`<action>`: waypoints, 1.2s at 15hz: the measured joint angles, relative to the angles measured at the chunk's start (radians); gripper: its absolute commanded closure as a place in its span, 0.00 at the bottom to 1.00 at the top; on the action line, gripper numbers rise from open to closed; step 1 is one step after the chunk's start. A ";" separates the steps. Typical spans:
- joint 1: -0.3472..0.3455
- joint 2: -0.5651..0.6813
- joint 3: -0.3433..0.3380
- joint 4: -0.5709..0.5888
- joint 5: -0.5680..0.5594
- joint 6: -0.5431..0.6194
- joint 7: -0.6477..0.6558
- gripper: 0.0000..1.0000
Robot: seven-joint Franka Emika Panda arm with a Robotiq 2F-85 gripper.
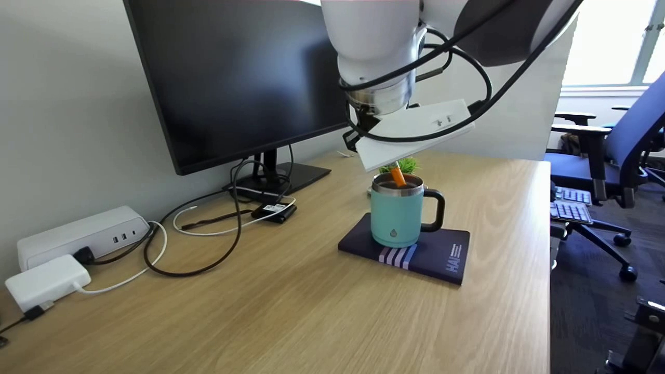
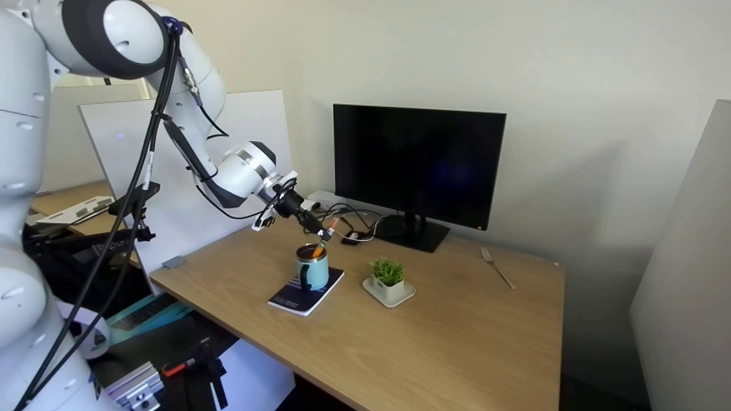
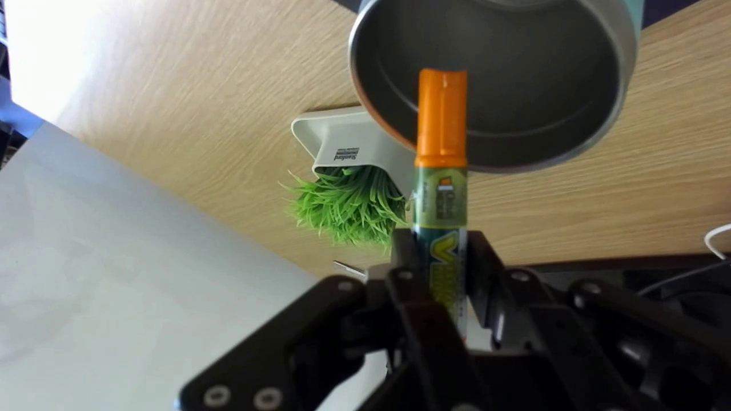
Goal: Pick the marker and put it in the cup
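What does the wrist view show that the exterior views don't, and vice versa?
Only the wrist view: the yellow V printed on the slim orange-and-green marker, and dark print on the white boxy planter.
Only the exterior views: the curved black handle on the cylindrical teal mug with metallic rim.
Shared: marker, mug and tufted green plant.

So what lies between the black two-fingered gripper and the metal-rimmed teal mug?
A slim orange-capped marker pen, held by the gripper, cap toward the mug, as the wrist view shows.
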 measured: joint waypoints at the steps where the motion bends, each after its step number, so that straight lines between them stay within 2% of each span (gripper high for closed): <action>1: -0.002 0.001 -0.002 -0.002 -0.004 0.008 0.005 0.94; 13: -0.007 0.031 -0.005 -0.010 -0.022 0.051 0.026 0.94; 14: -0.007 0.031 -0.005 -0.010 -0.022 0.052 0.026 0.51; 15: -0.007 0.031 -0.005 -0.010 -0.022 0.052 0.026 0.50; 18: -0.008 0.030 -0.005 -0.011 -0.022 0.053 0.026 0.31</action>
